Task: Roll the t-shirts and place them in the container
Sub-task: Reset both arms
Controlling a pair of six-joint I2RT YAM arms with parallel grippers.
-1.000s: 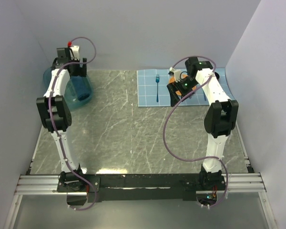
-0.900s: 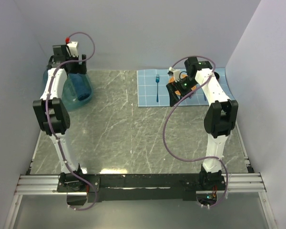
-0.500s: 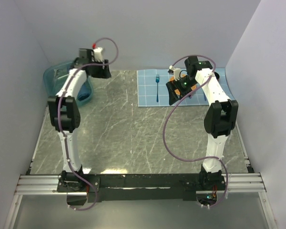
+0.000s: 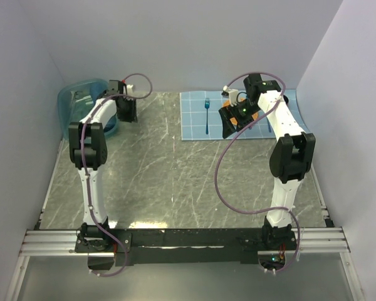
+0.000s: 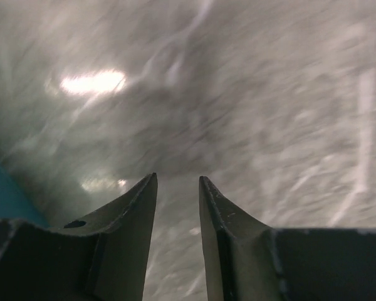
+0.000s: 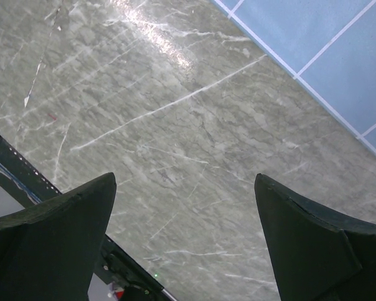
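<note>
- Top external view shows no t-shirts spread, folded or rolled anywhere on the grey marbled table outside the tub. No cloth lies on its open middle or in front of either arm.
- The see-through teal tub stands at the far left corner. A darker blue patch shows at its near side, a rolled t-shirt lying inside.
- The left gripper hangs low over bare table just right of the tub. Its fingers stand a narrow gap apart with nothing between them. A sliver of teal sits at the left edge of the blurred left wrist view, too little to say whether it is tub or shirt.
- The right gripper has its fingers spread wide and holds nothing. It hovers at the near edge of the light blue gridded placemat, on which a blue fork lies. Only table and a corner of the mat show below it.
- As a judgement, the task looks to be near its end, with a shirt rolled in the tub and nothing laid out flat for rolling.
- What is left, by the look of it, is little, with no other shirt in view to roll.
</note>
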